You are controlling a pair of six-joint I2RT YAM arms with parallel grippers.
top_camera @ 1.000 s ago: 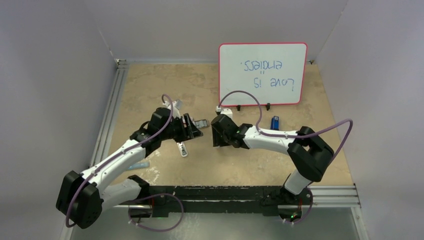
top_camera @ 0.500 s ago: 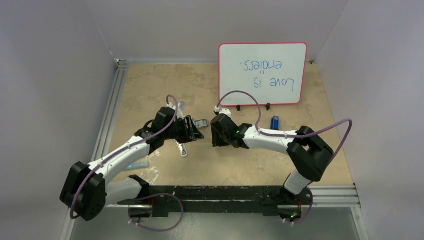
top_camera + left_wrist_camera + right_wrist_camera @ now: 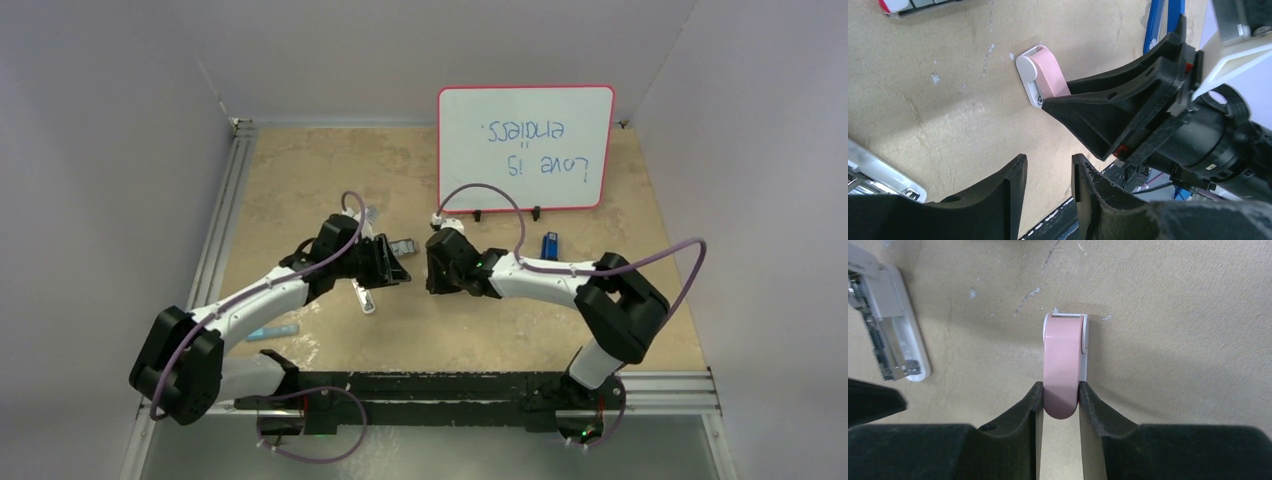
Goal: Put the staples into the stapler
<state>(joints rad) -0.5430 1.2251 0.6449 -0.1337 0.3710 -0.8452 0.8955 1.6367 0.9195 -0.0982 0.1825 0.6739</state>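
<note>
The right gripper [image 3: 1060, 390] is clamped on the pink piece [image 3: 1063, 360]. Both fingers press its long sides at the rounded end, and the piece lies flat on the table [image 3: 1173, 315].

The left gripper [image 3: 1048, 162] is released, with a narrow gap between its fingers and nothing in it. It hovers low, facing the right gripper, tips near but apart. In the left wrist view, a finger of the right gripper covers part of the pink piece. From the top, the gripper body hides it entirely.

The white oblong bar [image 3: 890, 325] lies on the table off to one side of the pink piece, not touching it.

The staples [image 3: 402, 245] are probably the small grey block on the far side, between the two grippers, but it is too small from the top to be sure. Nothing grips it.

A blue thing sits just in front of the whiteboard [image 3: 525, 140], beyond the right forearm. It is well apart from both grippers.

A light-blue stick [image 3: 272, 330] lies beside the left arm.
</note>
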